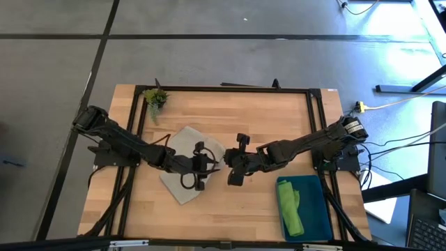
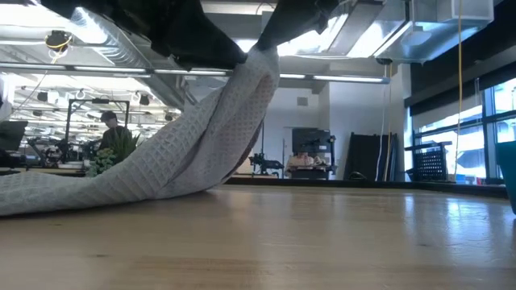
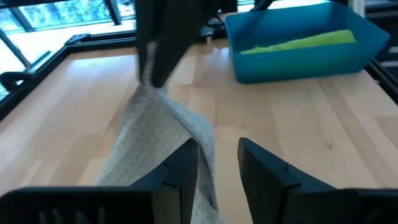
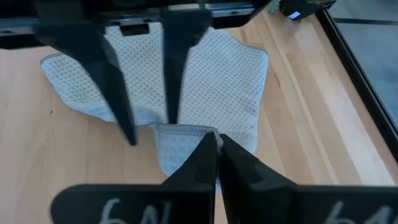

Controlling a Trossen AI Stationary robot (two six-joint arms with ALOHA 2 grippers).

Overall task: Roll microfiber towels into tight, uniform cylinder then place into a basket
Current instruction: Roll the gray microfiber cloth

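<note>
- Wooden table (image 1: 230, 118) inside a black frame, seen from above; grey floor around it.
- Two dark arms reaching in from either side, meeting near the table's middle.
- Grey towel (image 1: 182, 157) lying rumpled on the table left of centre, under the left arm; one edge lifted off the wood in a drape, the rest flat.
- Teal basket (image 1: 317, 206) at the near right corner of the table, well apart from the grey towel.
- Green towel (image 1: 290, 206) lying inside the basket along its left side, as a long folded or rolled strip.
- Left gripper (image 1: 198, 167) over the grey towel, fingers (image 3: 180, 171) parted, with a fold of the cloth rising between them; impossible to tell whether actually clamped.
- Right gripper (image 1: 234, 170) just beside the towel's right edge, fingers (image 4: 202, 155) closed tight, pinching the lifted edge of the grey towel.
- Small green plant sprig (image 1: 155, 98) at the far left corner of the table.
- Beyond the table in the low view: an open workspace with ceiling lights, equipment, and a person far off at left.
</note>
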